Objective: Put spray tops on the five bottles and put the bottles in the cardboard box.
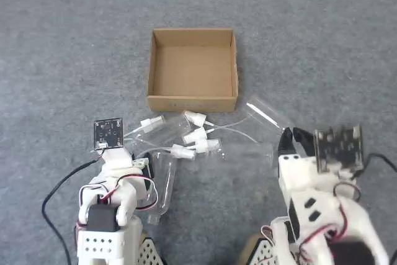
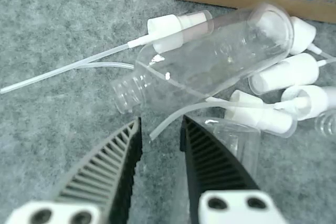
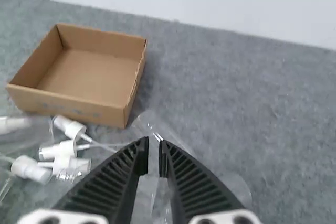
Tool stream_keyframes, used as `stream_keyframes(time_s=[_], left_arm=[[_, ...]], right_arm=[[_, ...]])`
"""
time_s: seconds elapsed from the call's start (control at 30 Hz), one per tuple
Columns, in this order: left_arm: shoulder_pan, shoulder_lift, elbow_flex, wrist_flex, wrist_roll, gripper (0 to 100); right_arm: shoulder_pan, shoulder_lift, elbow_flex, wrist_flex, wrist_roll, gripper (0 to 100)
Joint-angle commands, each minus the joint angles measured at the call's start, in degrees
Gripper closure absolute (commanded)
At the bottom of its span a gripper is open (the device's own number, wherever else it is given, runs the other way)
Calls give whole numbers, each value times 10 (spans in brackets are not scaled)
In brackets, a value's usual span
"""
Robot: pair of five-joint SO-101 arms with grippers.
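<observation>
Bottles (image 1: 164, 181) and spray tops (image 1: 196, 118) are lying loose before the cardboard box (image 1: 192, 101), open bench (image 1: 322, 48) spreading around. Left tool (image 2: 160, 124) is hovering low, jaws slightly parted, and right tool is raised, jaws shut, both gripping nothing.

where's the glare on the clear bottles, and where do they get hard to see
left wrist view: white highlights streak the near clear bottle; high view: the bottle right of the cardboard box nearly melts into the grey mat; right wrist view: that bottle shows as faint glints
</observation>
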Motion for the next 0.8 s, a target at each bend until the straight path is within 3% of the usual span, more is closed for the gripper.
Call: stream_keyframes(time_s=[0.0,0.5,0.77], left_arm=[[-1,-7,-5,3,4,888],[-1,-7,-5,3,4,888],[-1,-7,-5,3,4,888]], right_arm=[[2,95,-83,22,9,987],[6,313,-171,119,22,838],[7,385,-169,119,256,832]])
